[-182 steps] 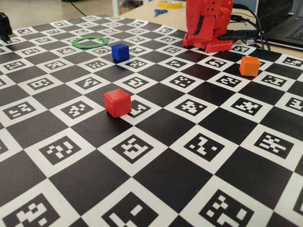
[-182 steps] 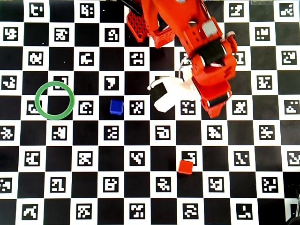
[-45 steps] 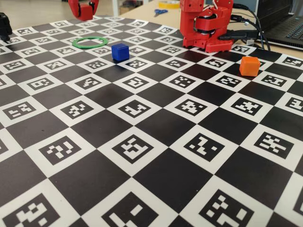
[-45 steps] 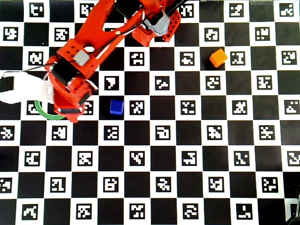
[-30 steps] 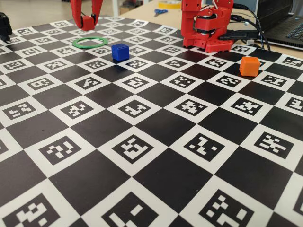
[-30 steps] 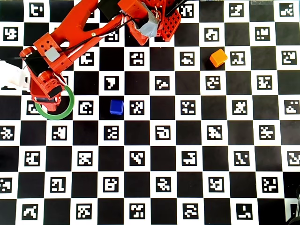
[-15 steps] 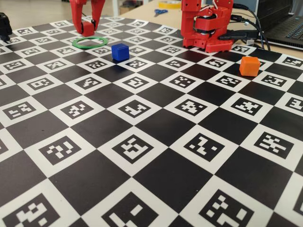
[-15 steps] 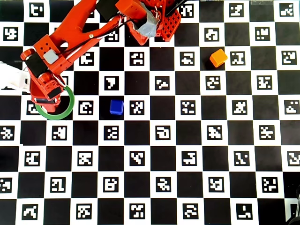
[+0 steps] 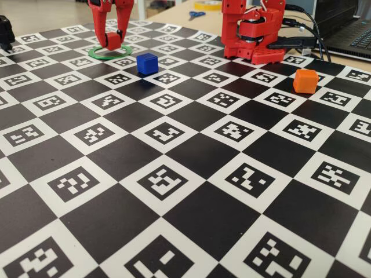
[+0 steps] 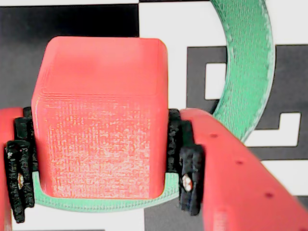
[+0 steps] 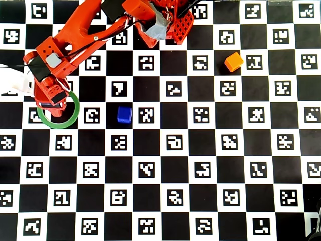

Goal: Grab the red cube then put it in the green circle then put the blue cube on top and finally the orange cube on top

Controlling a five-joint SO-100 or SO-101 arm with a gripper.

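My red gripper (image 9: 113, 41) is shut on the red cube (image 9: 113, 40), low over the far part of the green circle (image 9: 110, 54). In the wrist view the red cube (image 10: 101, 115) fills the space between the black pads (image 10: 185, 163), and the green circle (image 10: 245, 62) curves round behind and under it. Whether the cube rests on the board cannot be told. From overhead, the gripper (image 11: 51, 108) covers the cube inside the green circle (image 11: 75, 113). The blue cube (image 9: 147, 63) (image 11: 124, 114) stands to the right of the ring. The orange cube (image 9: 305, 81) (image 11: 233, 62) sits far right.
The arm's red base (image 9: 252, 29) stands at the board's far edge, with cables and a laptop (image 9: 353, 32) to its right. Scissors (image 9: 196, 14) and a yellow tape roll (image 9: 208, 4) lie behind the board. A black object (image 9: 6, 32) stands at the far left.
The gripper has swung from the board's middle to the ring with the red cube, then come down over it in the last second. The blue and orange cubes have not moved.
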